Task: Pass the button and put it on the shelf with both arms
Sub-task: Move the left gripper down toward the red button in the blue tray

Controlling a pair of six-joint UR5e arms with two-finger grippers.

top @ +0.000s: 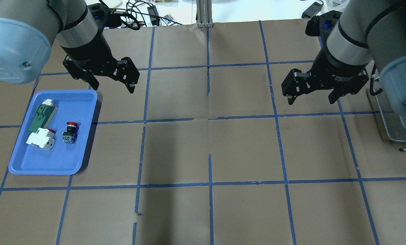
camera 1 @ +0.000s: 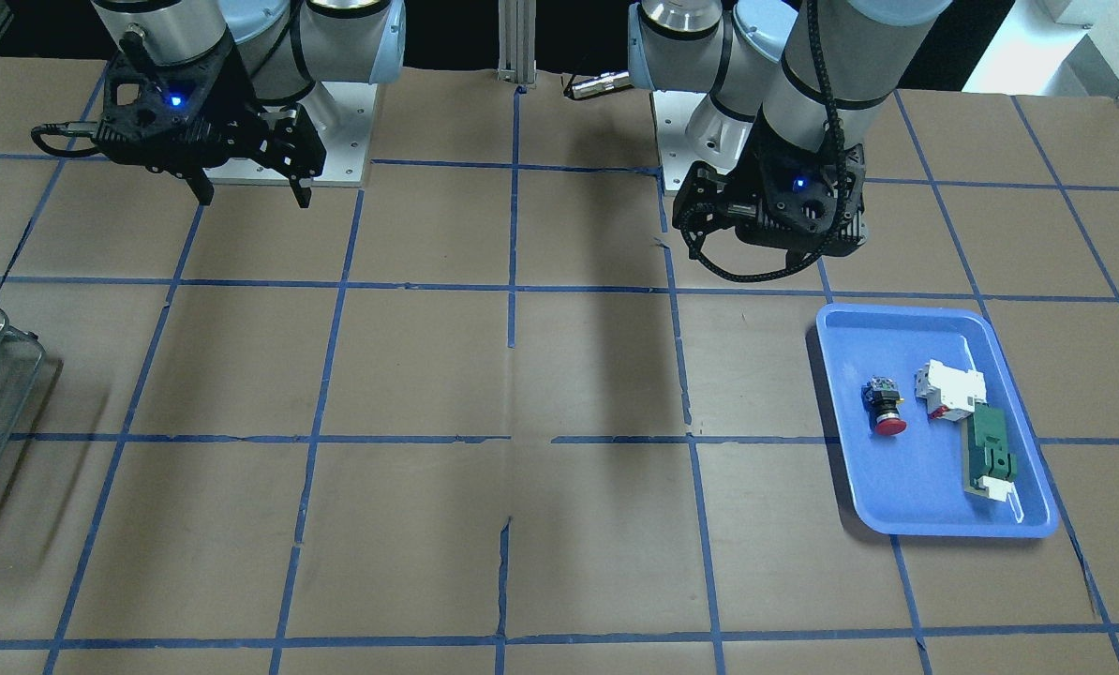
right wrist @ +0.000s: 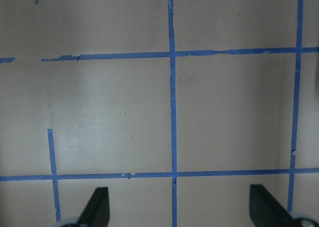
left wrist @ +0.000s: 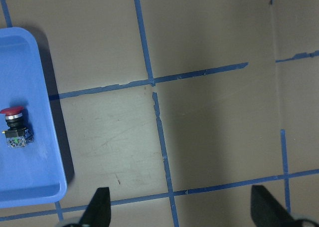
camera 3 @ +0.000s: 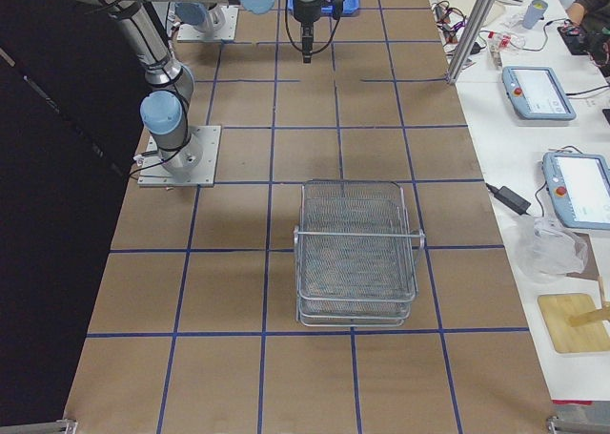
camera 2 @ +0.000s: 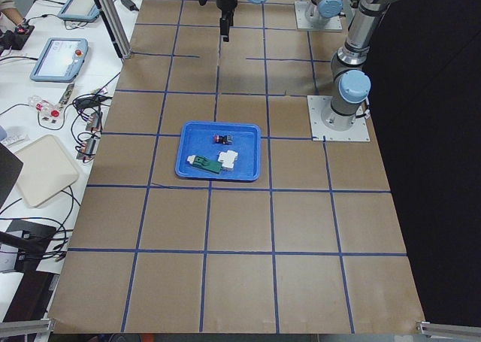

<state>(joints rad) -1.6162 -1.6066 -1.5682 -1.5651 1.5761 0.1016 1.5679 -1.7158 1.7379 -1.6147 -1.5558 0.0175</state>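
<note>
Overhead exterior; one button [top: 69, 132]; seemingly one shelf [top: 383, 117]; two end effectors released: left [top: 113, 87], right [top: 311, 101]

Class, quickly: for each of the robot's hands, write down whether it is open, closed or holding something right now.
Left hand: open, holding nothing.
Right hand: open, holding nothing.
</note>
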